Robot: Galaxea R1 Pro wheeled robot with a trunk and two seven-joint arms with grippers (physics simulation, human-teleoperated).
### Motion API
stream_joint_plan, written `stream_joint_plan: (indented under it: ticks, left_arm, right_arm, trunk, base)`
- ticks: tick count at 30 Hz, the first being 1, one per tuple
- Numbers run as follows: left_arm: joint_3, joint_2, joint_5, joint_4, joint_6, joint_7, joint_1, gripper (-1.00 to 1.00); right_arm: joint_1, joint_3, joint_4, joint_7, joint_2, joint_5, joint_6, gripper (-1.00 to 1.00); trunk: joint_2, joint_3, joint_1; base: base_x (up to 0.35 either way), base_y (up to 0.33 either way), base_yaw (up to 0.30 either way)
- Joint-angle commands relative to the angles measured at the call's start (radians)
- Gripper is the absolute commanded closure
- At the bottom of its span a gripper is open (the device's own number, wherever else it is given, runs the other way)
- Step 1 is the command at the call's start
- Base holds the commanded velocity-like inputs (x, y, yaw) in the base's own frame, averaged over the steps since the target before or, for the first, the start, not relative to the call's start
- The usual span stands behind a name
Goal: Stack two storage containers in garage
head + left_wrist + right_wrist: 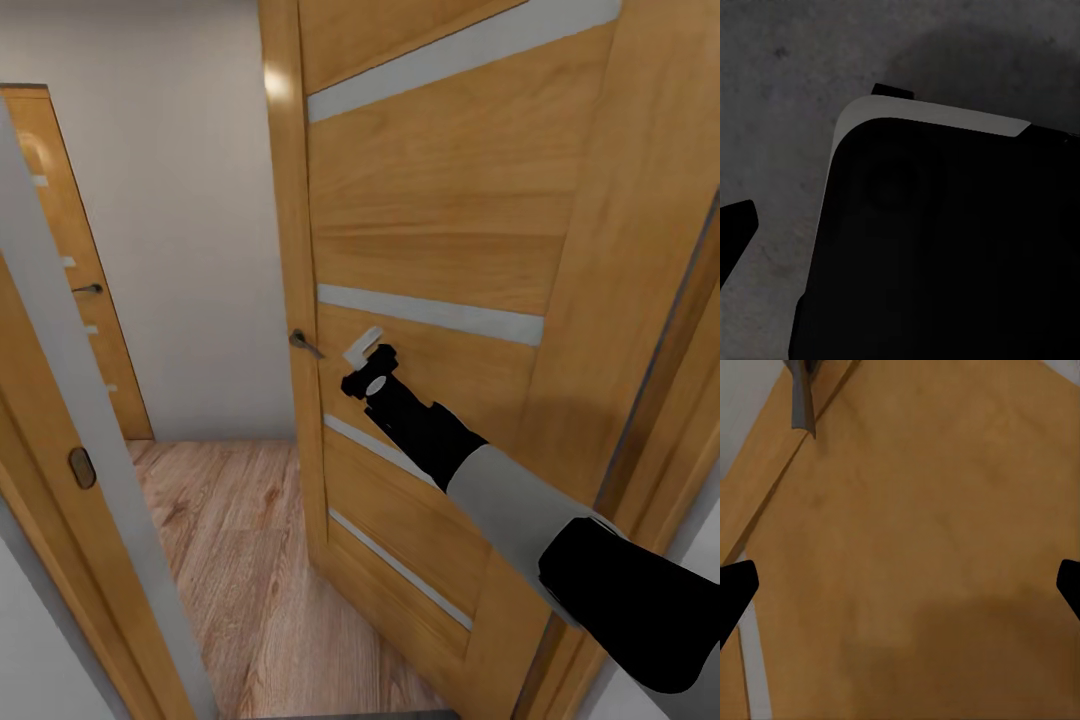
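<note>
- Head view: seen at a doorway, a honey-toned wooden door (pixel 440 230) swung partly open, smooth veneer with visible grain, crossed by pale frosted strips set at a slant.
- Fixed near the door's edge, a slim dark metal lever handle (pixel 304 344), just beside the right end effector (pixel 368 362).
- Stretched toward the door face from the lower right, a right arm of matte black segments with a smooth grey sleeve in between; pale fingertip piece close to the wood, contact not clear.
- Beyond the gap, a light wood-plank floor (pixel 230 540), streaked grain, boards running away from the camera.
- Behind that, a plain off-white wall (pixel 180 220) and a second door (pixel 75 290) of the same wood with short pale inserts and its own small handle.
- At the near left, a grey-edged door frame (pixel 90 480) bearing an oval metal strike plate.
- Right wrist view: end effector (pixel 900 585) spread wide, two black fingertips (pixel 735 585) at opposite edges, nothing between them but flat orange-brown door panel; grey handle (pixel 801 397) far off at one corner.
- Left wrist view: dim, mottled dark grey concrete-like surface (pixel 787 67) behind a rounded black body (pixel 945 247) with a pale grey rim; one black fingertip (pixel 735 225) showing, left end effector's state impossible to tell.
- Storage containers: none in sight at this moment.
</note>
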Motion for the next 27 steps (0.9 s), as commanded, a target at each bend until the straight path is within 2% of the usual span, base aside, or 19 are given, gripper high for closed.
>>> stream_joint_plan:
  ticks: [1, 21, 27]
  left_arm:
    - [0.003, 0.000, 0.002, -0.001, -0.002, 0.001, 0.000, -1.00]
    - [0.003, 0.001, 0.002, -0.001, -0.001, 0.001, 0.000, -1.00]
    - [0.003, 0.005, 0.004, 0.000, 0.002, -0.001, 0.000, -1.00]
  right_arm:
    - [-0.001, 0.003, -0.001, -0.002, 0.000, 0.004, 0.007, -1.00]
    - [-0.001, 0.007, -0.001, -0.009, 0.000, 0.005, 0.010, -1.00]
    - [-0.001, 0.007, -0.001, -0.010, 0.000, 0.005, 0.010, -1.00]
  trunk:
    - [-0.001, -0.001, 0.000]
    - [-0.001, -0.001, 0.000]
    - [-0.001, -0.001, 0.000]
  base:
    - [0.000, 0.000, 0.000]
    - [0.001, 0.000, 0.000]
    - [0.215, 0.000, 0.000]
